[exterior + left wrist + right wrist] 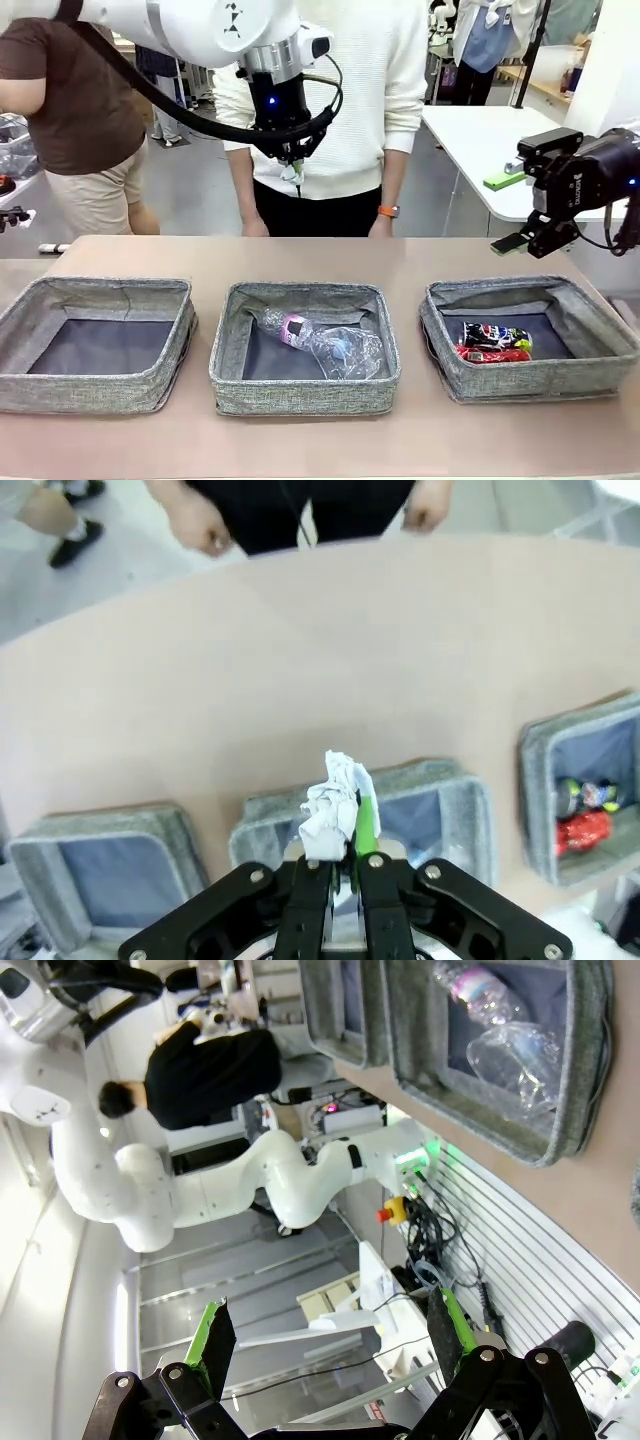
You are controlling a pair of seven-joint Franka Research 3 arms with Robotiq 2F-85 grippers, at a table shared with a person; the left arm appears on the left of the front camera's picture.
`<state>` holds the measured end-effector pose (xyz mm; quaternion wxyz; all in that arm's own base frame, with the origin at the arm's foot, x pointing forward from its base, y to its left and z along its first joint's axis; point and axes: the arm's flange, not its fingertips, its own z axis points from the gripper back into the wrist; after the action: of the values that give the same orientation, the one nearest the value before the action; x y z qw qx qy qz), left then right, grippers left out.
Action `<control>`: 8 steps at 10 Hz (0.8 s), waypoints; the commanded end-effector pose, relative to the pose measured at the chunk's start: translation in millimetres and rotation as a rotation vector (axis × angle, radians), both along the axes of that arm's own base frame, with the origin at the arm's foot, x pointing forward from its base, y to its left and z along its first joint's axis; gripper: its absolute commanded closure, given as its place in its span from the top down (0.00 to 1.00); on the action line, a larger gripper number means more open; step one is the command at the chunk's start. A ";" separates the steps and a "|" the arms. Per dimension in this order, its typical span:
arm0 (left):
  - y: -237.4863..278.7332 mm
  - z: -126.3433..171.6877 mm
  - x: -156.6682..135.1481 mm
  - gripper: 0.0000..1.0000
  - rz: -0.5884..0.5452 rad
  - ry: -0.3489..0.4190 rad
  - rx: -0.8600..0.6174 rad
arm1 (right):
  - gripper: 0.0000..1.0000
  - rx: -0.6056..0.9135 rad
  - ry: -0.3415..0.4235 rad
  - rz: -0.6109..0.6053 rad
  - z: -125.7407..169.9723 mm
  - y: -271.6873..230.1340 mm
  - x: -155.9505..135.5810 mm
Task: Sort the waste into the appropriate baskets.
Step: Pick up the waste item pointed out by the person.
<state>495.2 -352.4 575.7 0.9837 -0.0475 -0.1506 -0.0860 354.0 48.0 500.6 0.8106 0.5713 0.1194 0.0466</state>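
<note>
My left gripper (292, 168) hangs high above the middle basket (300, 292), shut on a crumpled white paper ball (292, 176). In the left wrist view the paper ball (330, 805) sticks up between the closed fingers of the left gripper (345, 855). A pink-labelled bottle (290, 328) and a crushed clear bottle (345, 352) lie in the middle basket. The right basket (530, 287) holds a dark can (497, 334) and a red can (490, 354). My right gripper (508, 212) is open, off the table's right end, holding nothing. Its green pads (212, 1340) stand wide apart.
A third grey basket (100, 290) sits at the left. A person stands at the far edge, hands (255, 228) hanging by the table. A white table (480, 140) stands behind my right arm. Bare tabletop (320, 255) runs between the baskets and the person.
</note>
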 end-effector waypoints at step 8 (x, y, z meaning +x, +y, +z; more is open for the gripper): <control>-40.4 200.5 -154.2 0.07 -0.015 0.032 -0.017 | 1.00 0.012 0.016 -0.009 6.7 1.3 1.3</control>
<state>329.4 -389.3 781.3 0.9845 -0.0548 -0.1211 -0.1148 354.2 47.9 500.7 0.8106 0.5714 0.1194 0.0465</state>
